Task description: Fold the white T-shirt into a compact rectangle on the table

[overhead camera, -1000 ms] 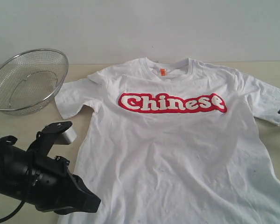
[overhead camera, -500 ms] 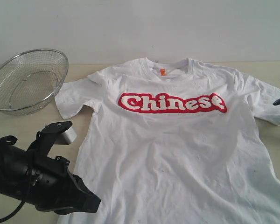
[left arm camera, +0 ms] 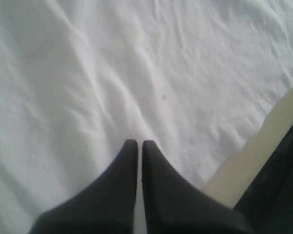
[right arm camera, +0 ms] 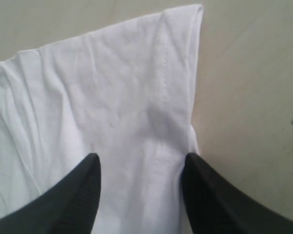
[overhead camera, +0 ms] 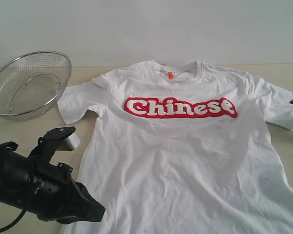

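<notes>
On the table (overhead camera: 24, 134), a white T-shirt (overhead camera: 185, 161), spread flat and chest-up, neck toward the far wall, hem toward the near edge and running out of the exterior view. Across the chest, red-and-white "Chinese" lettering (overhead camera: 180, 107); inside the collar, a small orange neck tag (overhead camera: 170, 75). Both short sleeves laid out to the sides, light wrinkles over the body. At the far left of the table, a wire mesh strainer (overhead camera: 29, 85), tilted, just beside the shirt sleeve on that side; touching or not, impossible to tell.

Left gripper (left arm camera: 139, 144): jaws closed, tips together with only a thin slit between them, nothing held. Hovers over wrinkled white cloth near the shirt's edge, with a strip of bare table alongside. In the exterior view, the black left arm (overhead camera: 39, 185) at the lower left, its tip at the shirt's near left side.

Right gripper (right arm camera: 141, 161): jaws wide apart, one finger over the cloth and one at the edge of the sleeve (right arm camera: 136, 87) on the right of the exterior view, close to the sleeve's hem. No cloth pinched; contact with the fabric unclear. Only a dark sliver visible at the right edge of the exterior view.
</notes>
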Available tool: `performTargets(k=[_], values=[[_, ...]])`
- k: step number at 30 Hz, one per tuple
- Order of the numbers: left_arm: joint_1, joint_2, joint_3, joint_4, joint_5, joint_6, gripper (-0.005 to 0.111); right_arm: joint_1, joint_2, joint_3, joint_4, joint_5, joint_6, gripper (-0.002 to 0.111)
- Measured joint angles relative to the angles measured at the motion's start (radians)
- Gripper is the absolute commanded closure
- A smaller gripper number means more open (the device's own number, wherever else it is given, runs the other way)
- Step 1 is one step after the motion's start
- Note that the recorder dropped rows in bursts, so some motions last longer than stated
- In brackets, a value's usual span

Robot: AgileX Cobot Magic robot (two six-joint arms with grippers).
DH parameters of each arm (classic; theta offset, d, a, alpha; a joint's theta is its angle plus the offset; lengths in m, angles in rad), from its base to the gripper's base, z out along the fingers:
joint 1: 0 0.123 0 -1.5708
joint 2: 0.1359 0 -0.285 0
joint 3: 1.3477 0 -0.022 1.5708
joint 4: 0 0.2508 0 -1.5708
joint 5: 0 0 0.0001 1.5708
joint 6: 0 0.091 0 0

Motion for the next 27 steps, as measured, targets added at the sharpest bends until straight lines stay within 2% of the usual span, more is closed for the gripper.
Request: performTargets(k=[13, 19, 27], values=[[0.000, 0.000, 0.000, -0.014, -0.022, 0.005, 0.102, -0.001, 0.026, -0.003, 0.192, 0.088, -0.188, 0.058], [0.000, 0.000, 0.000, -0.014, -0.022, 0.011, 0.102, -0.002, 0.031, -0.003, 0.126, 0.184, -0.154, 0.058], [0.000, 0.000, 0.000, -0.015, -0.022, 0.015, 0.102, -0.051, 0.025, 0.000, 0.007, 0.256, -0.065, 0.058]])
